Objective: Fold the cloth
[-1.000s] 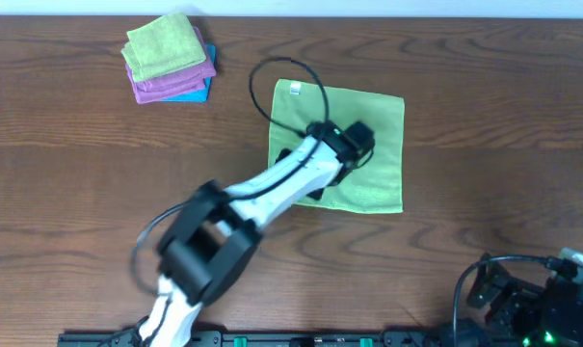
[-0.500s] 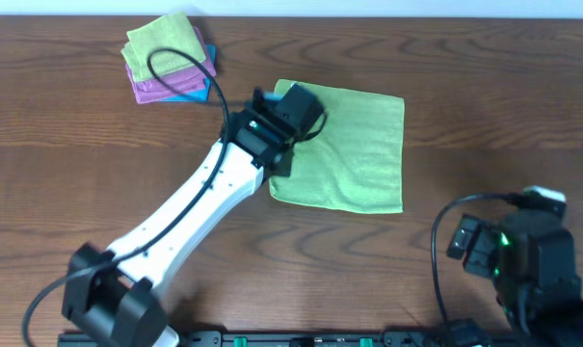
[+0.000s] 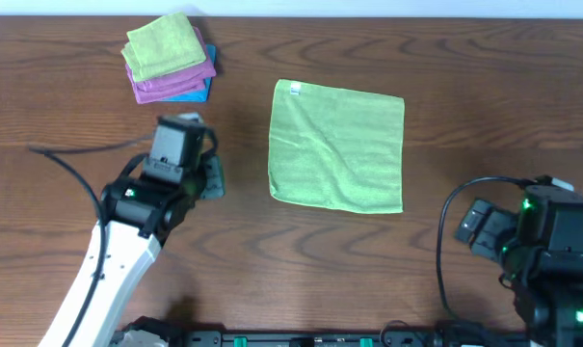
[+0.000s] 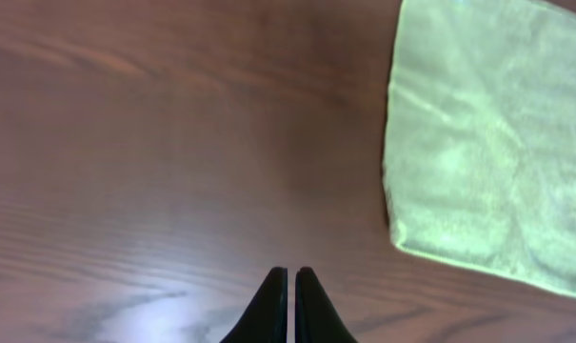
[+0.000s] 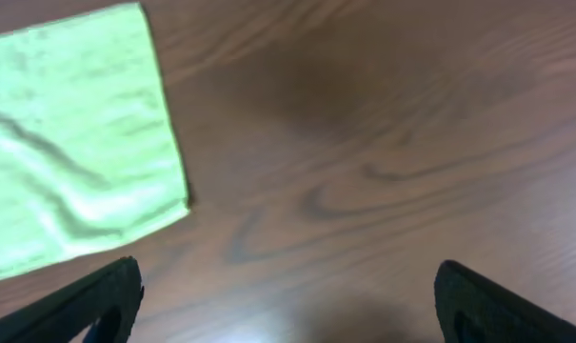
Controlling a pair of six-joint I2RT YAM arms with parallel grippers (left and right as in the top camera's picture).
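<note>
**Change of state.** One second ago the left arm reached across the cloth (image 3: 337, 145) with its gripper over the cloth's middle. Half a second ago the gripper stood over the cloth's left edge. The left gripper (image 3: 212, 178) has now withdrawn to bare table (image 3: 464, 87), and the cloth lies just to its right, not touching it. In the left wrist view the fingertips (image 4: 289, 305) are pressed together with nothing between them. The cloth's near-left corner shows ahead and to the right of them.

The cloth's outline is the same in all three overhead pictures, so no fold appears to have been made. The pass looks like smoothing or positioning only. The task probably stands at its start, and an edge or corner still has to be gripped.

**Right gripper.** The right gripper (image 5: 288, 314) has its fingers spread wide and holds nothing. The cloth's near-right corner lies ahead and to its left, well apart.

**Orientation of the cloth.** The cloth lies flat and is nearly square, so no long axis can be stated. Its sides run almost parallel to the table edges, with a slight skew. A white tag (image 3: 295, 89) marks the far-left corner.

**Other items.** A stack of folded cloths (image 3: 169, 58) sits beyond the left gripper and slightly to its left.
</note>
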